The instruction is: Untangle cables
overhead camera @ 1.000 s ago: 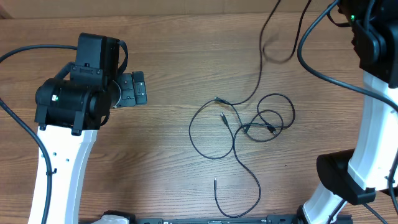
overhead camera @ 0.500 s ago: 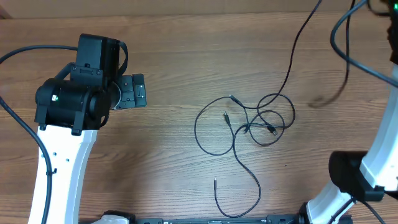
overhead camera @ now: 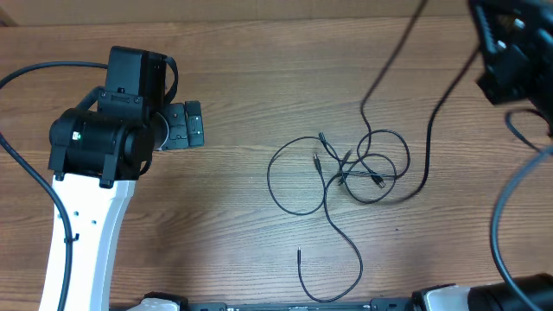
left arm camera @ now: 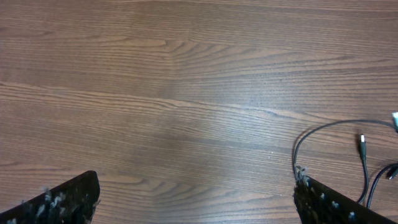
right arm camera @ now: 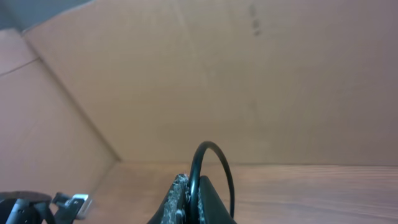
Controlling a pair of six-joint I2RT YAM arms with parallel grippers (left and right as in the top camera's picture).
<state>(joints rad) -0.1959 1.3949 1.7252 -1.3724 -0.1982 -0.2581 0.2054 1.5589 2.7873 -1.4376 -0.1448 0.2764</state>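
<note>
The cables lie as loose tangled black loops on the wooden table, right of centre, with one tail curling toward the front edge. One strand rises blurred from the tangle toward the upper right, where my right arm is raised. In the right wrist view my right gripper is shut on a black cable loop, held in the air. My left gripper is open and empty, left of the tangle and apart from it. Its wrist view shows a cable loop and a plug at the right.
Thick black robot wires run along the left arm and hang on the right. A cardboard wall stands behind the table. A dark bar runs along the front edge.
My right arm has swung, pulling the held strand with it. The tangle's left loop and plug ends have slid slightly right. The left arm has not moved.
</note>
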